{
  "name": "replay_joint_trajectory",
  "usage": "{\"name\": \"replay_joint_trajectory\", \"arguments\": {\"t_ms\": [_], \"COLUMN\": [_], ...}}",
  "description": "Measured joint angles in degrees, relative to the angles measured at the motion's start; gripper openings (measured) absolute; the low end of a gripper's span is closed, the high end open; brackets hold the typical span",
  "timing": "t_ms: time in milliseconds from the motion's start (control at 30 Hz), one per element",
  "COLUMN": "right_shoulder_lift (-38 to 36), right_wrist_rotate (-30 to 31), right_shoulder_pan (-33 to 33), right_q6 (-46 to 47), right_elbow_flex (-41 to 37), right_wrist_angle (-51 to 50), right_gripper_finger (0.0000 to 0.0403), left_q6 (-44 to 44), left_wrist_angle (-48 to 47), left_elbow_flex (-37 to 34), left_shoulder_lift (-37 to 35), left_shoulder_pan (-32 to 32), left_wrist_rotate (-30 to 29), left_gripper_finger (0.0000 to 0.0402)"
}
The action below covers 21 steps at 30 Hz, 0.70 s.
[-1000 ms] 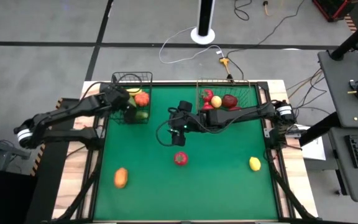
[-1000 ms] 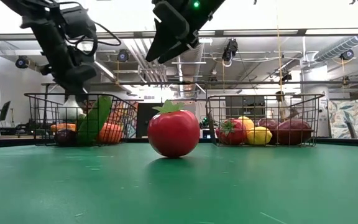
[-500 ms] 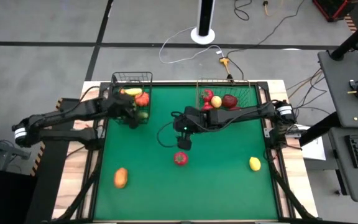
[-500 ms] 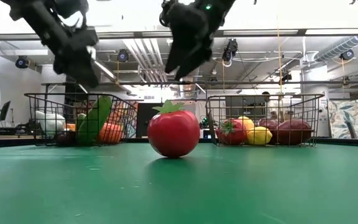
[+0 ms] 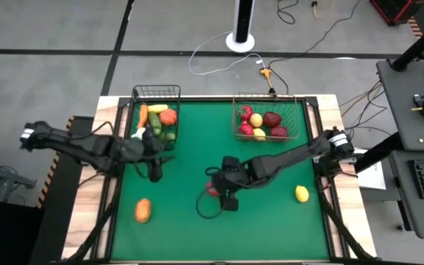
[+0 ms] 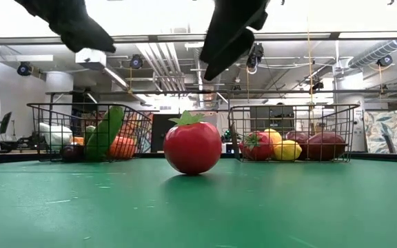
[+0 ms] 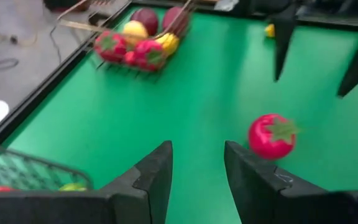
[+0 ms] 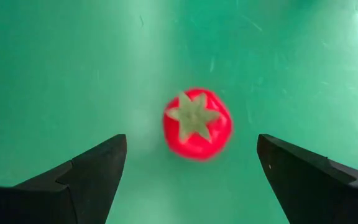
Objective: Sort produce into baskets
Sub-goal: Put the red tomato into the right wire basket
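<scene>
A red tomato (image 5: pixel 213 188) with a green star top stands on the green mat near the table's middle, also in the low view (image 6: pixel 192 146). My right gripper (image 8: pixel 191 142) hangs open above it, one finger on either side and clear of it, shown from above (image 5: pixel 227 197). My left gripper (image 7: pixel 197 152) is open and empty, over the mat to the left of the middle (image 5: pixel 156 171), pointing toward the tomato (image 7: pixel 271 135). The dark wire basket (image 5: pixel 156 90) at the far left holds vegetables. The brownish basket (image 5: pixel 265 96) at the far right holds red and yellow fruit.
An orange piece (image 5: pixel 143 210) lies near the front left of the mat. A yellow lemon (image 5: pixel 302 193) lies at the front right. Free mat stretches between the baskets and along the near edge.
My left gripper has drawn back from the dark basket toward the near edge and swung round toward the table's middle; a white piece now lies in that basket. My right gripper has gone from beside the brownish basket toward the near edge, tipping down over the tomato.
</scene>
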Motion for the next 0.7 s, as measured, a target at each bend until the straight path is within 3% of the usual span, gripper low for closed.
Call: {"name": "replay_joint_trajectory", "arguments": {"t_ms": [233, 433, 700], "right_shoulder_lift": [3.73, 7.47, 11.5], "right_wrist_rotate": [1.12, 4.51, 4.05], "right_shoulder_pan": [1.03, 0.61, 0.2], "right_q6": [3.83, 4.19, 6.57], "right_elbow_flex": [-0.03, -0.09, -0.09], "right_wrist_angle": [5.71, 5.99, 5.85], "right_gripper_finger": [0.0354, 0.0354, 0.0354], "left_q6": [-0.04, -0.08, 1.04], "left_wrist_angle": [2.92, 3.1, 3.61], "left_elbow_flex": [0.0, 0.0, 0.0], "left_shoulder_lift": [2.18, 3.04, 3.39], "left_shoulder_pan": [-6.89, -7.14, -7.14], "left_wrist_rotate": [-4.22, -4.37, -6.85], "left_gripper_finger": [0.0129, 0.0129, 0.0128]}}
